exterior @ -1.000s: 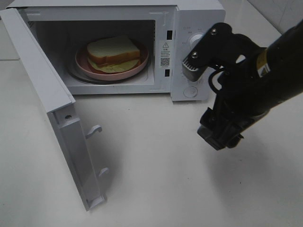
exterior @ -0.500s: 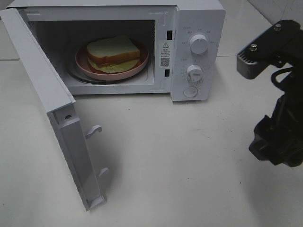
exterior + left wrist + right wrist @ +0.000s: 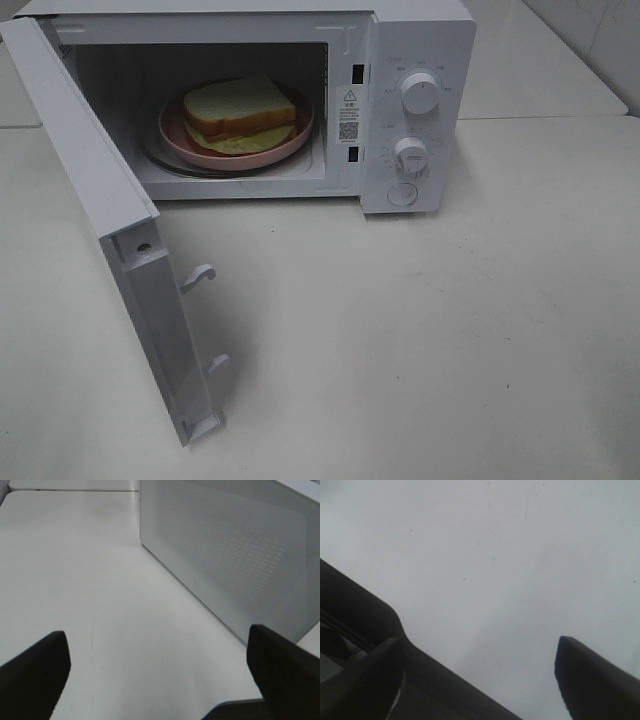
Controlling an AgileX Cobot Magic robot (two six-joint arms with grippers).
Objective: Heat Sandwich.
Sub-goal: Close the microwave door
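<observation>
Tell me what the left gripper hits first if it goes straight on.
Probably the open microwave door, whose outer panel stands ahead of the left gripper and to one side; it might slip past over bare table. Depth is unclear.

You see the sandwich [image 3: 240, 112] lying flat on the pink plate [image 3: 170, 132] inside the open microwave [image 3: 420, 45], toward eleven o'clock of the high view: two white slices, tan crust, pale green lettuce peeking below
</observation>
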